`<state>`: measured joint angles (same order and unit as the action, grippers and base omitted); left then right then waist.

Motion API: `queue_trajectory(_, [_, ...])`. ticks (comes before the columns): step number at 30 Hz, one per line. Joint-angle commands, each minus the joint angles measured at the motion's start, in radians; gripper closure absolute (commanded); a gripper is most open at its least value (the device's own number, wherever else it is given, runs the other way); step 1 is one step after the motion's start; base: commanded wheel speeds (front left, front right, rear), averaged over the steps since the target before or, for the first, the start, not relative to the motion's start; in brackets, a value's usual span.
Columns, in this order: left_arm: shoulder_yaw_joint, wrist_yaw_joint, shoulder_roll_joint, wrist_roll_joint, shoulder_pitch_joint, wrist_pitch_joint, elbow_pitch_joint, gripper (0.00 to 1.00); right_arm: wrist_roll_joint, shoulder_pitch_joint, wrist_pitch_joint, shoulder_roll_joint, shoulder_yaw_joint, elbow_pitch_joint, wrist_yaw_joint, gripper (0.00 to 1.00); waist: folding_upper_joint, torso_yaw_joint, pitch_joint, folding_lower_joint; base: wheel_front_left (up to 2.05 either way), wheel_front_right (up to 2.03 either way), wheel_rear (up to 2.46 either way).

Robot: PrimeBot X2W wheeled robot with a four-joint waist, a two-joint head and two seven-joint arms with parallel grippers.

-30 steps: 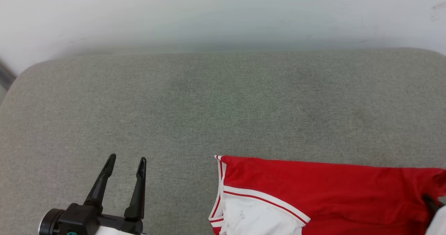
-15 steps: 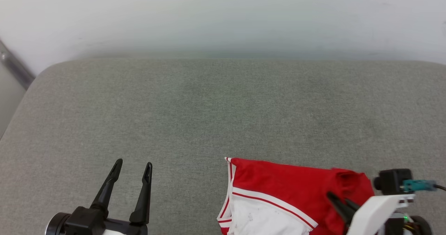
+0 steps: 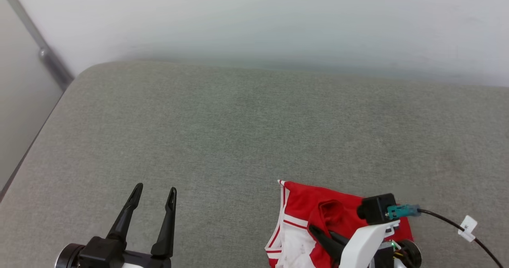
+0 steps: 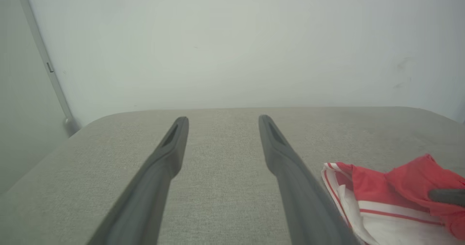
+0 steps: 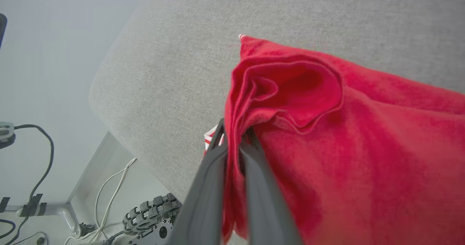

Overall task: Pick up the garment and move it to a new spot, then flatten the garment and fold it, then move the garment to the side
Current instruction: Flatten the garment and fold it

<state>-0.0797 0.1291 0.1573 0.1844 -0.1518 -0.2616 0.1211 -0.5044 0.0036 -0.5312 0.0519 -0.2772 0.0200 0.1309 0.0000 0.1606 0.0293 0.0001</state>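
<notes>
Now the right gripper (image 3: 322, 232), jaws clamped on a red fold of the shirt (image 3: 304, 204), has dragged that edge leftward over itself. The shirt lies bunched at the cushion's (image 3: 238, 133) near edge, so folding seems underway. Beside it the left gripper (image 3: 155, 188) waits, jaws apart.

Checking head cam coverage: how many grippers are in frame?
2. The left gripper is at lower left, open, over the grey cushion and apart from the jersey. The right gripper is at lower right, shut on a red fold of the jersey.
</notes>
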Motion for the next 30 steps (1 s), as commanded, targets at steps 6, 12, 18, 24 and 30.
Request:
queue_trajectory(6, [0.001, 0.001, 0.005, -0.004, -0.002, -0.005, 0.003, 0.00, -0.024, -0.043, 0.069, -0.003, -0.051, 0.110, 0.000, 0.00, 0.0000, 0.035, 0.006, -0.0001, 0.00, 0.00, 0.00])
queue_trajectory(12, [0.004, 0.001, 0.005, -0.003, -0.005, -0.005, -0.003, 0.00, -0.061, -0.085, 0.104, -0.002, -0.130, 0.138, 0.000, 0.00, 0.0000, 0.032, 0.002, -0.0001, 0.00, 0.00, 0.00])
queue_trajectory(18, [0.004, 0.001, 0.006, -0.006, -0.007, -0.005, -0.001, 0.00, 0.027, -0.143, 0.136, -0.002, -0.087, 0.134, 0.000, 0.00, 0.0000, 0.000, -0.012, -0.0001, 0.00, 0.00, 0.00])
queue_trajectory(24, [0.002, 0.001, 0.009, -0.005, -0.005, -0.004, 0.006, 0.00, 0.192, -0.210, 0.180, 0.019, 0.008, 0.098, 0.000, 0.00, 0.0000, -0.046, -0.018, -0.0001, 0.00, 0.00, 0.00])
queue_trajectory(30, [0.001, 0.001, 0.004, 0.000, 0.010, -0.004, 0.011, 0.00, 0.318, -0.248, 0.292, 0.116, 0.092, 0.047, 0.000, 0.00, 0.0000, -0.092, -0.013, -0.0001, 0.00, 0.00, 0.00])
